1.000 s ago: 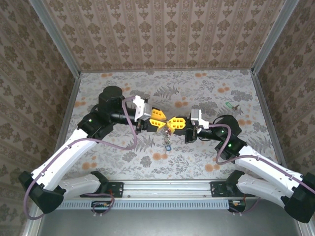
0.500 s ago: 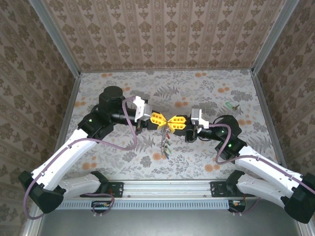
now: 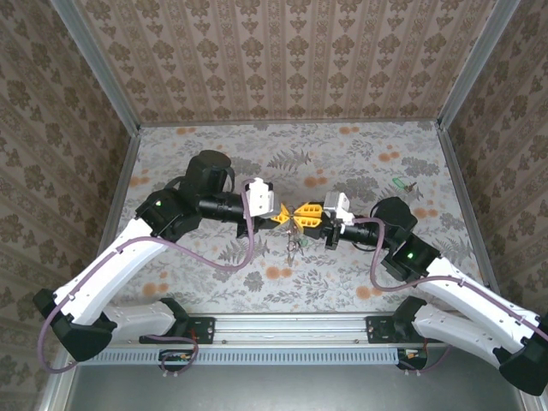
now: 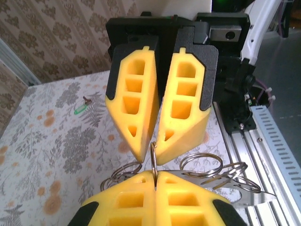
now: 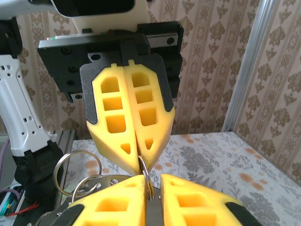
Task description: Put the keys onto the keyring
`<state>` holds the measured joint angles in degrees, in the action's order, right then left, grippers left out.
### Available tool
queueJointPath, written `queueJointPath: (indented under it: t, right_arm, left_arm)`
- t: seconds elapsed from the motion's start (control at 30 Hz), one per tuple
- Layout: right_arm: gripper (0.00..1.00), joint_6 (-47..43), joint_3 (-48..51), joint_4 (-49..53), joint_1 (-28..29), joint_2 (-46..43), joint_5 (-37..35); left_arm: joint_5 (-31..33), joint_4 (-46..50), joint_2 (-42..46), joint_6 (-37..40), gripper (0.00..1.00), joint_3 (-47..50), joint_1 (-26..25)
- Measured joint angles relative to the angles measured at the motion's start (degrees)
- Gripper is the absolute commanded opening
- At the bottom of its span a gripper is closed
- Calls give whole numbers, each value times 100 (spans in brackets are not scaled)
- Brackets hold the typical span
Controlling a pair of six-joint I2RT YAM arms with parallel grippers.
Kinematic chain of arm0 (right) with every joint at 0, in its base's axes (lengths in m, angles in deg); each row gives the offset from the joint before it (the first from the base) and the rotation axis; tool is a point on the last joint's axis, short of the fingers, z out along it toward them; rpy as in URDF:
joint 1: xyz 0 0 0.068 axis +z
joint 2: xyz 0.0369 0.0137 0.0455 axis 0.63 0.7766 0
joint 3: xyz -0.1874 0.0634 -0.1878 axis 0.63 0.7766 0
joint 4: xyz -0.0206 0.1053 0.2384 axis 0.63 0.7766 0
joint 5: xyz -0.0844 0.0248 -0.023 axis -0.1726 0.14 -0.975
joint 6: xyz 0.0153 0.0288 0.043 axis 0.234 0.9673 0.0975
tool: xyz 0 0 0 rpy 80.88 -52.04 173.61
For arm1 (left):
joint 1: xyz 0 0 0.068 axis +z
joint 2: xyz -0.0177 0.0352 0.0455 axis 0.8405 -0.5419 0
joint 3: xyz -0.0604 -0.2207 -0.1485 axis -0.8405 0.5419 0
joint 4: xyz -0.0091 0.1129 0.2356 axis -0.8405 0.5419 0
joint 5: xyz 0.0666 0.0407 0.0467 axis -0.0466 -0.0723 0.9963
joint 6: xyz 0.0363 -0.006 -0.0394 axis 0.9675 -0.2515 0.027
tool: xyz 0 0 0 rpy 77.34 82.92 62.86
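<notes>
left gripper [image 3: 288, 214] and right gripper [image 3: 302, 214] nose to nose on the keyring [image 4: 153, 159], raised over the table [image 3: 360, 274] centre
left: fully closed, thin metal ring pinched edge-on at its tips. right: cracked slightly, ring sits in the gap against one pad [image 5: 134, 187], gap looks wider than the wire so no clamp visible. Bunch of keys [image 3: 294, 244] on smaller split rings [image 4: 201, 161] hangs off the ring just under the fingertips. One green key [image 3: 399, 182] lies alone on the table, well apart toward the far right
</notes>
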<state>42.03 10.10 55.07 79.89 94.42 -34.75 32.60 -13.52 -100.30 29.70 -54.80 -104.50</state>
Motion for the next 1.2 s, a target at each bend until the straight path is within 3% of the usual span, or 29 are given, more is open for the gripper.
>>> queueJointPath:
  t: [0.07, 0.23, 0.37, 0.53, 0.63, 0.9, 0.93, 1.07, 1.2]
  right_arm:
    - [1, -42, -26, 118, 9, 44, -20]
    - [0, -190, -52, 227, 11, 72, -13]
    - [0, -190, -52, 192, 11, 61, 0]
    - [0, -190, -39, 162, 11, 15, 57]
    - [0, -190, 11, 129, 11, -31, 96]
    - [0, -186, 105, 31, 9, -111, 96]
    - [2, -179, 105, 31, 9, -111, 96]
    - [41, -142, 105, 33, 11, -109, 55]
    - [50, -85, -2, 278, -35, -111, -214]
  left_arm:
    - [107, 87, -11, 55, 0, 0, -22]
    - [232, 131, -11, 92, 0, 0, -24]
    - [205, 28, -11, 63, 14, 33, -24]
    - [31, -267, -11, 9, 16, 122, -35]
    - [-42, -378, -11, -61, 0, 166, -35]
    - [-120, -507, -9, -87, 0, 240, -35]
    - [-120, -520, -9, -85, 0, 245, -35]
    - [-114, -570, 24, -83, 0, 313, -35]
    - [-90, -638, 63, -85, 0, 549, -15]
